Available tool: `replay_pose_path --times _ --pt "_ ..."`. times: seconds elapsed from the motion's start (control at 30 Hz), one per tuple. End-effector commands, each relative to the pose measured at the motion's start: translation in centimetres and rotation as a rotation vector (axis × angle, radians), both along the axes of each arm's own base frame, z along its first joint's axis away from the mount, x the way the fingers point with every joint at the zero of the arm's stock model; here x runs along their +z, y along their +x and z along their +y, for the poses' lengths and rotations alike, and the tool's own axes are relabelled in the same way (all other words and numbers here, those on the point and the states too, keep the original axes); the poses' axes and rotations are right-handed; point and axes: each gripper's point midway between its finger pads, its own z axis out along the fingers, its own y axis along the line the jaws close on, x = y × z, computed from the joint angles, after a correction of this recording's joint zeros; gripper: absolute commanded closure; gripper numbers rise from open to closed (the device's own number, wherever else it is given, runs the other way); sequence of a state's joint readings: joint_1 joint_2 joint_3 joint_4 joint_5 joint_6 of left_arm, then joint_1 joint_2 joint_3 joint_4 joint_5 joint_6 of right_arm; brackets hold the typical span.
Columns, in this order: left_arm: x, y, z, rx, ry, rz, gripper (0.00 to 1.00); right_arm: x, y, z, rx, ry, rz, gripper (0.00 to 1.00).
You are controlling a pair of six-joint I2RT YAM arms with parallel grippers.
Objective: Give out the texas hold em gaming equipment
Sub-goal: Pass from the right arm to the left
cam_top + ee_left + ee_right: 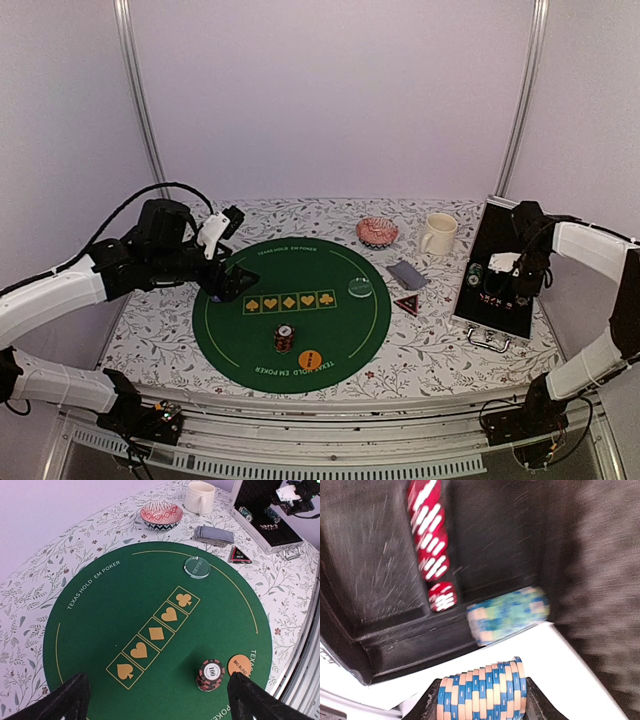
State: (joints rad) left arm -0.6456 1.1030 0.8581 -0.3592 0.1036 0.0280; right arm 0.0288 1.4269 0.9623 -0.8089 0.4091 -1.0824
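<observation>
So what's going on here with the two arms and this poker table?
The right gripper is over the open black chip case, closed on a blue striped chip stack. The left gripper hovers open and empty above the green poker mat. On the mat sit a black-and-red chip stack, an orange button and a pale green button; the card deck and triangular marker lie beside it.

The round green poker mat [100, 630] looked matt and felt-like. The pink-patterned bowl [161, 516] and cream mug [199, 497] shone like glazed ceramic. The blue-and-cream striped chip stack [480, 692], though blurred, seemed to be smooth plastic. The black case [490, 312] had a metallic rim.
</observation>
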Motion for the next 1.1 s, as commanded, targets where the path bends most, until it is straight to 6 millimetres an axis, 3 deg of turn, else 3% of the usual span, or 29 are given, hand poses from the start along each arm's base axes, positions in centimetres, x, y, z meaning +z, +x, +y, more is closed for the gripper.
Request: replay_pose_path --times 0.0,0.1,0.23,0.33,0.47,0.6,0.77,0.9,1.07 --pt "1.4 -0.2 0.0 -0.030 -0.043 -0.053 0.02 7.9 4.6 4.6 0.009 0.113 -0.286 0.98" --pt "2.1 -0.4 -0.2 -0.049 -0.066 -0.084 0.02 12.8 6.5 10.8 0.033 0.331 -0.411 0.98" --pt "2.9 -0.7 -0.3 -0.069 -0.091 -0.129 0.02 19.0 7.0 20.6 0.026 0.775 -0.459 0.98" --pt "3.2 -0.8 -0.5 -0.081 -0.105 -0.148 0.03 22.7 5.9 27.4 0.006 1.131 -0.422 0.98" --pt "4.0 -0.8 -1.0 -0.103 -0.118 -0.160 0.07 26.0 3.9 34.5 -0.070 1.549 -0.256 0.98" --pt "5.2 -0.9 -1.9 -0.146 -0.111 -0.186 0.08 25.5 2.6 38.9 -0.170 1.686 -0.042 0.98" --pt "6.4 -1.1 -3.9 -0.204 -0.074 -0.211 0.07 23.2 0.4 43.4 -0.229 1.740 0.149 0.98" --pt "6.3 -2.3 -7.0 -0.300 -0.010 -0.222 0.02 20.7 -1.3 46.8 -0.297 1.751 0.333 0.98" --pt "4.7 -3.1 -9.6 -0.370 0.072 -0.209 0.02 17.9 -2.6 49.8 -0.293 1.679 0.400 0.98"
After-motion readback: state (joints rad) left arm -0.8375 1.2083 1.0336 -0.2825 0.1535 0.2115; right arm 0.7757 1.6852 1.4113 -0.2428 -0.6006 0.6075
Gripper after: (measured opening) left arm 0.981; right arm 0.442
